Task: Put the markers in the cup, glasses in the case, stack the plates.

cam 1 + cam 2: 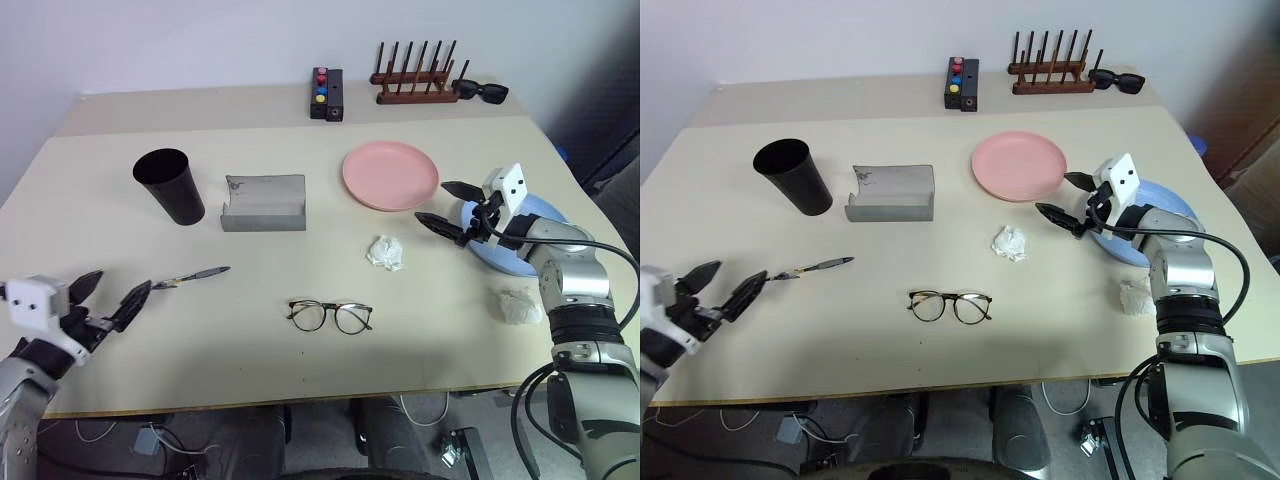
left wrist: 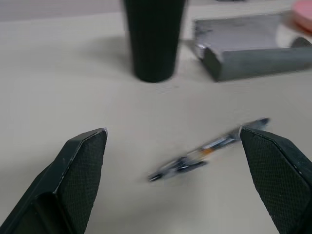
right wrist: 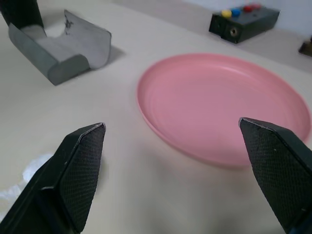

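Note:
A dark marker (image 1: 195,276) lies on the table just ahead of my open left gripper (image 1: 110,297); it also lies between the spread fingers in the left wrist view (image 2: 207,150). The black cup (image 1: 170,185) stands upright at the back left, and the grey case (image 1: 264,203) lies open beside it. Wire-rimmed glasses (image 1: 331,316) rest near the front middle. The pink plate (image 1: 390,175) sits at the back right. My right gripper (image 1: 447,207) hovers open beside it, over the left edge of the light blue plate (image 1: 540,215).
Two crumpled white wads (image 1: 386,252) (image 1: 517,305) lie on the right side. A black box with coloured buttons (image 1: 326,93), a wooden rack (image 1: 416,78) and black sunglasses (image 1: 481,91) stand along the back edge.

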You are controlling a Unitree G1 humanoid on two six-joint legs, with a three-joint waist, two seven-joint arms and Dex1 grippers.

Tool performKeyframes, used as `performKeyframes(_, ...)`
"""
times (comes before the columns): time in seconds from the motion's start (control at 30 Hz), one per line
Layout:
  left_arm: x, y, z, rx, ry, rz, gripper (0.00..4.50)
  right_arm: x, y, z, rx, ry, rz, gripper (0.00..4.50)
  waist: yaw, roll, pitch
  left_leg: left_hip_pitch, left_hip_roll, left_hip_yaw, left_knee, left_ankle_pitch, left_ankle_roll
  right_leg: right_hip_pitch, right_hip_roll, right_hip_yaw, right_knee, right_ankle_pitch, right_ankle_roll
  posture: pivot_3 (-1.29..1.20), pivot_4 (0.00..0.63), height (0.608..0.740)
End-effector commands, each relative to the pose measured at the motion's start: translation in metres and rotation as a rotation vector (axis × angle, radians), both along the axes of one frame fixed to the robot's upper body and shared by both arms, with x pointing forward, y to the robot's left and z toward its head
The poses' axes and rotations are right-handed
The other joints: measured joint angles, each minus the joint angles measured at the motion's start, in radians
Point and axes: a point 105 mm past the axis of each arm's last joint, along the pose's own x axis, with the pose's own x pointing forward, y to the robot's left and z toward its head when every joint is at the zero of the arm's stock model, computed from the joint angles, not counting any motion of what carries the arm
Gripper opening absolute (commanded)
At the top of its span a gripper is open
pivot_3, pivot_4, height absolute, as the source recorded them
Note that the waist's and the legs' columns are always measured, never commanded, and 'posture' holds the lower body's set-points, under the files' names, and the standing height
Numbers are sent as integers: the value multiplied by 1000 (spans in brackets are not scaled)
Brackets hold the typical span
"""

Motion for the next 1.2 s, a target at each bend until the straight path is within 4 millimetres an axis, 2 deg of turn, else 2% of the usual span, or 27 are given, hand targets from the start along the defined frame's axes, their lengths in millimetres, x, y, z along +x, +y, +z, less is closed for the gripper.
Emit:
performKeyframes(0.03,13,-3,6,81,32,-57,4436,-11,21,17,10,-77,58,4500,0,0,0,0,0,0,0,0,0,0,0,0,0,0,0,0,150,740)
performKeyframes(0.17,25,-9,7,157,107,-178,4436,-25,46,17,30,-82,112,4500,-1,0,0,0,0,-1,0,0,0,0,0,0,1,0,0,0,150,740)
performKeyframes(0.37,36,-21,-3,282,297,-411,4436,-45,78,11,44,-58,198,4500,-1,1,0,0,0,0,0,0,0,0,0,0,1,0,0,0,150,740)
performKeyframes(0.6,50,-32,-15,389,387,-536,4436,-82,123,-8,36,45,405,4500,0,0,0,0,0,-1,-1,0,0,-2,1,0,1,0,1,0,150,740)
performKeyframes(0.7,52,-35,-20,417,407,-562,4436,-90,135,-10,44,58,434,4500,-2,0,0,0,0,0,-1,0,0,-2,0,0,1,0,1,0,150,740)
performKeyframes(0.83,54,-50,-29,444,425,-629,4436,-95,152,-10,79,67,475,4500,0,1,0,0,0,-1,-1,0,0,-2,1,0,2,-2,3,0,150,740)
performKeyframes(0.9,54,-52,-32,457,431,-633,4436,-98,159,-11,89,71,491,4500,3,1,0,0,0,-1,-1,0,0,-2,0,0,2,-2,3,0,150,740)
performKeyframes(1.0,56,-54,-33,465,427,-623,3586,-102,168,-10,113,77,513,4500,7,1,0,0,0,0,0,0,0,-1,0,0,1,-2,3,0,150,740)
performKeyframes(1.2,54,-59,-30,447,393,-603,589,-103,175,-13,127,91,530,4500,10,1,0,0,0,-1,0,0,0,-1,0,0,2,-2,4,0,150,740)
